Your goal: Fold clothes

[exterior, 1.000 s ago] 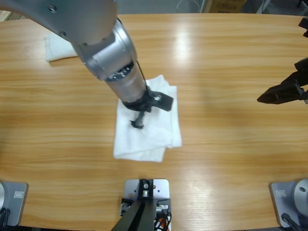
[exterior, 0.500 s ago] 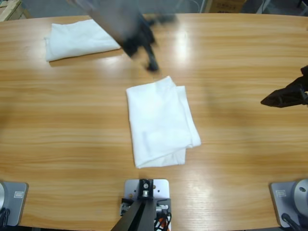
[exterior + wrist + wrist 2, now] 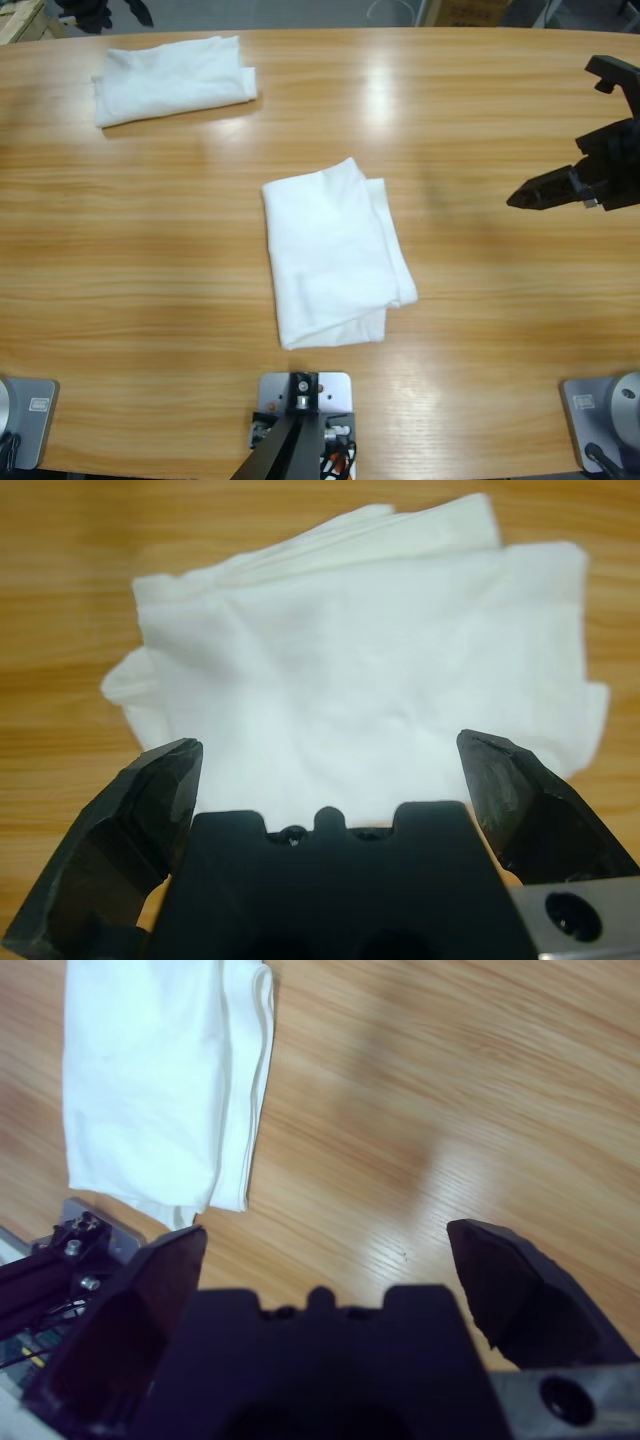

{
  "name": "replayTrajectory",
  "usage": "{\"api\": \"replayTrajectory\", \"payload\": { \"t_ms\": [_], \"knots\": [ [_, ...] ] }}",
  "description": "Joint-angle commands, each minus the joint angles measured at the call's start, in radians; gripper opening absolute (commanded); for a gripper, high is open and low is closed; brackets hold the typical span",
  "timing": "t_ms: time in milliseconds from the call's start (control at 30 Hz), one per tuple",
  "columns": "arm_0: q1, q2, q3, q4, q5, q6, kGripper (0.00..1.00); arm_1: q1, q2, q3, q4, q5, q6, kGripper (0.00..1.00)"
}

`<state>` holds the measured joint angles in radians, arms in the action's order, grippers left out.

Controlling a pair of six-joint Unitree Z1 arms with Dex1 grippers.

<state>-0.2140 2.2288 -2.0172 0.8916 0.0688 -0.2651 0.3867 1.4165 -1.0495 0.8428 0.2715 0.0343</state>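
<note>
We see two white folded garments on the wooden table (image 3: 480, 330). One folded shirt (image 3: 335, 255) lies near the middle, its long edges running front to back at a slight tilt, with a doubled fold along its right side and bare wood all around it. A second folded cloth (image 3: 172, 79) sits well apart at the far left, close to the table's back edge.

Our right gripper (image 3: 530, 194) hangs over bare wood at the right, well clear of the middle shirt; in its wrist view its jaws stand spread with nothing between them. Our left gripper (image 3: 330, 780) looks down on a folded white garment (image 3: 370, 670), jaws wide apart and empty, the cloth's rumpled edges showing on both sides.
</note>
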Motion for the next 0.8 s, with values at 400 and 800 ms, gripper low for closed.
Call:
{"api": "replayTrajectory", "payload": {
  "t_ms": [400, 800],
  "knots": [
    [-0.046, 0.365, -0.263, 0.166, -0.001, -0.105, 0.991, -0.008, 0.142, 0.025, -0.054, -0.018, 0.013, 1.0],
    [-0.146, 0.315, -0.113, 0.322, -0.075, -0.006, 0.989, -0.008, 0.103, -0.042, 0.01, 0.0, 0.019, 1.0]
  ]
}}
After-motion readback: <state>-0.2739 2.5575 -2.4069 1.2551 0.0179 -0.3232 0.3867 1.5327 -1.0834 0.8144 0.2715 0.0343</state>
